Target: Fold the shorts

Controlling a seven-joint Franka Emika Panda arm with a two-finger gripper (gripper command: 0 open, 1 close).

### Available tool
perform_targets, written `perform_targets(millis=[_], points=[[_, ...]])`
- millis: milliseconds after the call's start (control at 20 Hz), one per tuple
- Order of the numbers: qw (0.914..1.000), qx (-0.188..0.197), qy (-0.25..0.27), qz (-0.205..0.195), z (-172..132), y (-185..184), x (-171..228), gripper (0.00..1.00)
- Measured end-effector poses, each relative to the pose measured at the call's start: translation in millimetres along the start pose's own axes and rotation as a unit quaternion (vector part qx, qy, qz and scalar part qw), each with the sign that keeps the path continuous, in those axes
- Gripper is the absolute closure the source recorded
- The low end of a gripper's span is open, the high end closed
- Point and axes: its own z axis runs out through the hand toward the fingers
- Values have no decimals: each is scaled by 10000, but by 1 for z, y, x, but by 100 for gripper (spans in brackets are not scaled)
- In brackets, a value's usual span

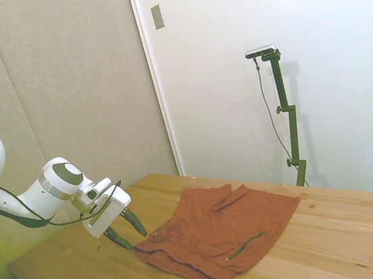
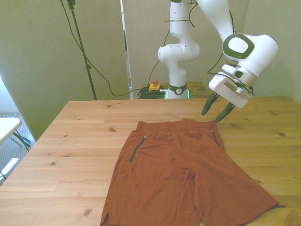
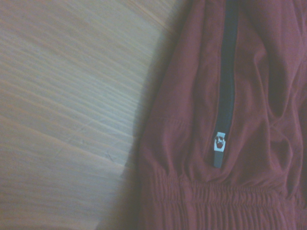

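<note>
The gripper (image 2: 217, 108) hangs with its jaws parted and empty, dark fingertips (image 2: 207, 107) pointing down just above the waistband corner of the shorts (image 2: 183, 174) on the front view's right. In the side view the gripper (image 1: 125, 231) sits close beside the near corner of the fabric, not yet touching it.

The shorts lie flat and spread on the bench (image 2: 70, 155), waistband toward the robot, legs running toward the camera. The wrist view shows the gathered waistband and a dark pocket zipper (image 3: 224, 96) with its silver pull (image 3: 219, 142), beside bare wood.

The step in hand appears to be the first grasp. It would go best if the jaws came down on the waistband corner itself, pinching the elastic rather than the loose cloth, clear of the zipper, so the fabric lifts evenly and does not slip out.
</note>
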Motion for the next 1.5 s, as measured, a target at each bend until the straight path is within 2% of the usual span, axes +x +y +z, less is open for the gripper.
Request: perform_targets(millis=[200,250,1500], points=[[10000,-52,-16,-30,20,0,5,0],[10000,-41,-4,-12,21,0,8,100],[9997,241,-93,18,28,-6,6,100]])
